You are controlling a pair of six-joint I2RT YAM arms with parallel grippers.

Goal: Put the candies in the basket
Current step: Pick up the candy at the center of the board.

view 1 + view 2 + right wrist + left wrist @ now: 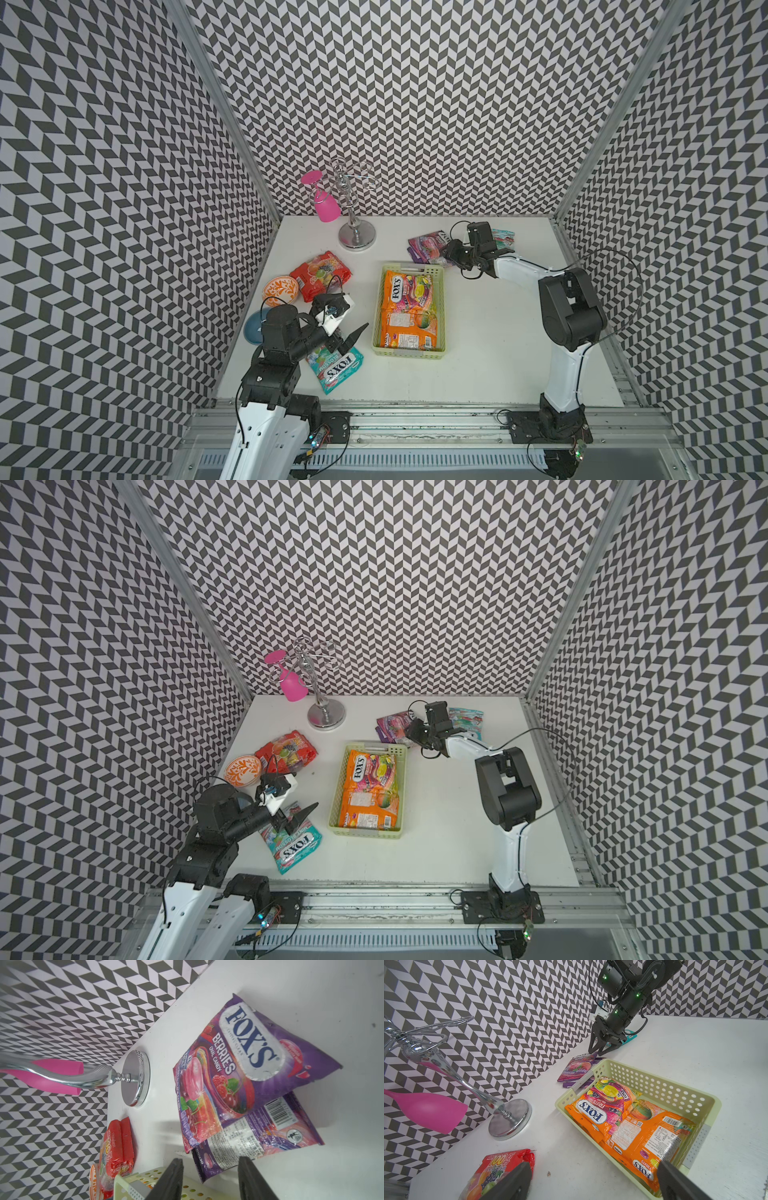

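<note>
The pale green basket (pixel 441 316) (pixel 654 1084) stands mid-table with orange candies bags (pixel 409 307) (pixel 623 1124) stacked inside. Two purple bags (pixel 428 248) (pixel 239 1076) overlap behind its far end. My right gripper (pixel 448 252) (pixel 209 1159) hovers open over their near corner, gripping nothing. A teal bag (pixel 505 239) lies behind that arm. A red bag (pixel 320 274) (pixel 500 1169) lies at the left. My left gripper (pixel 349 336) (pixel 593 1165) stands wide open and empty above another teal bag (pixel 338 368), beside the basket's near left corner.
A chrome stand (pixel 356 239) with a pink glass (pixel 326 208) hanging from it stands at the back left. An orange-and-white bowl (pixel 280 291) and a blue dish (pixel 253 328) sit by the left wall. Patterned walls close three sides.
</note>
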